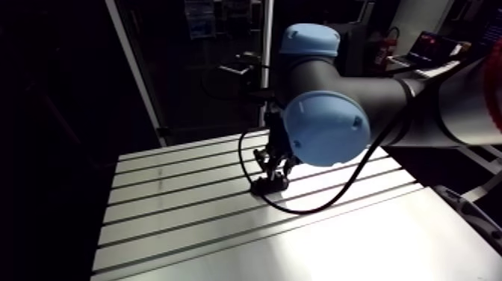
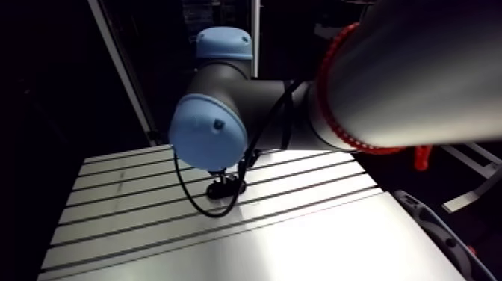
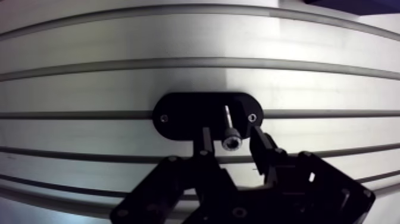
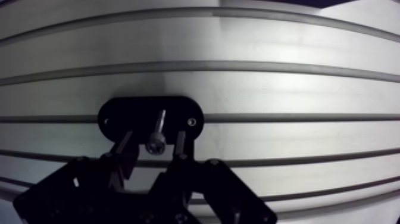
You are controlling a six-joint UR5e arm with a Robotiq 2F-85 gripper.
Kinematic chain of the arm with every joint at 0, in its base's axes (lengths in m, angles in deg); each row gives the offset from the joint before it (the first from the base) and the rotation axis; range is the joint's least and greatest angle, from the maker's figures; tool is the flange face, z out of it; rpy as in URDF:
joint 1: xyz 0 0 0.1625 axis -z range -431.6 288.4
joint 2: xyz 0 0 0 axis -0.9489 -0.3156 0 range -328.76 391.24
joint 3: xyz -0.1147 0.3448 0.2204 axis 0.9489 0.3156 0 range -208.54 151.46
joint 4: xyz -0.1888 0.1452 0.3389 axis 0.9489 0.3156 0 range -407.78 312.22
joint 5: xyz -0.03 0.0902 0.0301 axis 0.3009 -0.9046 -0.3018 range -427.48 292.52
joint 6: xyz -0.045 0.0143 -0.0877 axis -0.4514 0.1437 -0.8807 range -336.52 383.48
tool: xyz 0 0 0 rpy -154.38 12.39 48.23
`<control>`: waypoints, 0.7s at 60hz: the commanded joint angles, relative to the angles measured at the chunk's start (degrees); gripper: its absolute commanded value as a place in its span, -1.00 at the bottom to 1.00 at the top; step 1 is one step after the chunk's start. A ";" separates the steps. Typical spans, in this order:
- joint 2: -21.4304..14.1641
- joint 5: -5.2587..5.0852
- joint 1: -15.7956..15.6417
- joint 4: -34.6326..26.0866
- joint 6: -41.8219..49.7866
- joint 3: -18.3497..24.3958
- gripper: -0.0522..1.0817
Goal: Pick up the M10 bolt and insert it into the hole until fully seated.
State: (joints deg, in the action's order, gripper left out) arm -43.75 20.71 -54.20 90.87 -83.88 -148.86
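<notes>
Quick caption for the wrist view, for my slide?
Open hand straddling the bolt, which rises from the black oval plate on the slotted table.

no readable text, no labels, brands, numbers or signs legible in the arm view or the wrist view

A silver aluminium table [image 3: 119,83] has long parallel slots running across its top. One flat black oval plate [image 3: 184,116] lies on it, straddling a slot, with a small hole near each end.
</notes>
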 commanded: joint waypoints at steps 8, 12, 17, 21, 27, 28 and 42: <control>0.16 0.00 0.00 0.00 -0.01 0.04 0.15; 0.17 0.00 0.00 0.00 -0.07 0.04 0.17; 0.17 0.00 0.00 0.00 -0.09 0.04 0.20; 0.25 0.00 0.00 0.00 -0.08 0.04 0.21; 0.34 0.00 0.00 0.00 -0.09 0.04 0.26; 0.34 0.00 0.00 0.00 -0.09 0.04 0.26; 0.34 0.00 0.00 0.00 -0.09 0.04 0.30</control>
State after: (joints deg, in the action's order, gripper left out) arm -43.46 20.71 -54.20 90.87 -83.96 -148.83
